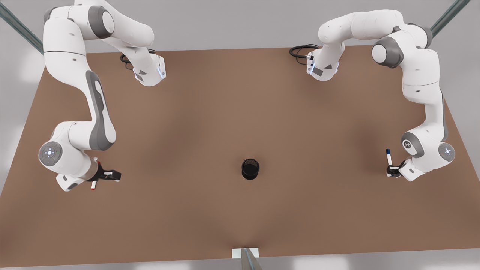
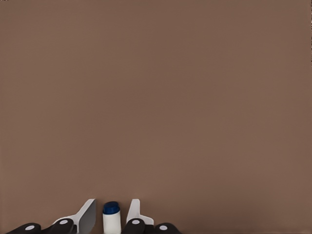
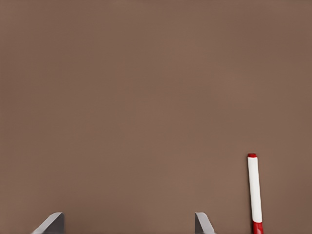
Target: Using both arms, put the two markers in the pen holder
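The thin white marker with a dark blue cap [image 1: 389, 158] stands at the right edge of the front view, its long axis running nearly straight up and down the frame, blue cap toward the top and lower end between the left gripper's fingers. In the left wrist view that blue-capped marker [image 2: 111, 217] sits between the 2 pale fingertips [image 2: 87, 215], which are drawn in close on either side of its white barrel, with a small gap on each side.

The thin white marker with a red cap and red tip [image 1: 95, 179] lies at the lower left of the front view, beside and partly under the right gripper [image 1: 112, 174]; 1 red end shows above the gripper body and the other red end below it, so its long axis also runs roughly up and down the frame. In the right wrist view the red marker [image 3: 254, 193] lies flat on the brown table surface [image 3: 146, 97], a slim white barrel with a small red tip at 1 end and a red cap at the other, lying outside the 2 grey fingertips [image 3: 50, 223] rather than between them. Those fingertips are spread wide apart with nothing between them.

The small black round mesh pen holder [image 1: 250, 168] stands upright on the table [image 1: 240, 112] in the lower middle of the front view, well apart from both markers and both grippers.
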